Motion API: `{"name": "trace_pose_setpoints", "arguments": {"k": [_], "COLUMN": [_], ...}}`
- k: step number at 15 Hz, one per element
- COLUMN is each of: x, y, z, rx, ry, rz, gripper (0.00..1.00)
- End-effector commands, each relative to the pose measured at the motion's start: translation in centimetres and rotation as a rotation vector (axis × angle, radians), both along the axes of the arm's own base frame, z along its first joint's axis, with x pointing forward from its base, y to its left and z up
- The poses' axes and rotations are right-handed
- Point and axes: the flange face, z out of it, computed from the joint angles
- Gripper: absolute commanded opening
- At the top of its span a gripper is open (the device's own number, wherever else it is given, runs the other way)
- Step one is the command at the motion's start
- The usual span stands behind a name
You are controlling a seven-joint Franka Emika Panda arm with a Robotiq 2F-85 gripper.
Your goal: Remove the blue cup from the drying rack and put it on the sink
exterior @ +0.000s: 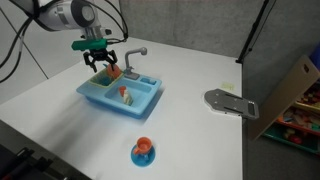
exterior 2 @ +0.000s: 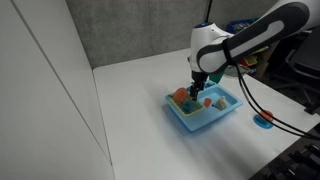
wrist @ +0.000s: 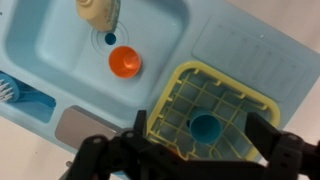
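Blue plastic cup (wrist: 207, 127) sits in the yellow-green drying rack (wrist: 255, 95) on the sink (wrist: 60, 40), mid-bench (exterior: 200, 60), clear of every corner. Hand (wrist: 201, 135) released, jaws straddling the cup. Best done by descending centred, closing gently, then lifting straight up clear of the rack's grid.

White table (exterior: 200, 60): surface plain and matt, evenly lit, with soft shadows only. A dark grey wall (exterior: 185, 22) stands behind it, and in an exterior view its face looks textured. A plain white panel (exterior 2: 40, 90) runs along one table edge. A wooden shelf (exterior: 287, 88) stands beside the table. It holds bright clutter, too blurred to identify.
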Motion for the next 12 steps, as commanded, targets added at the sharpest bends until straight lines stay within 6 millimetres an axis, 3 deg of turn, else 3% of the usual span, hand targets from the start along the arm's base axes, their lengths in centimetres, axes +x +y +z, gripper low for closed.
{"name": "trace_pose_setpoints", "arguments": {"k": [1,12], "x": [0.2,1.1], "y": [0.2,-0.5], "z": [-0.2,-2.6], "rx": [-0.005,0.087], "ry": [0.003,0.003], "rz": [0.041,0.29], "gripper": [1.0,1.0]}}
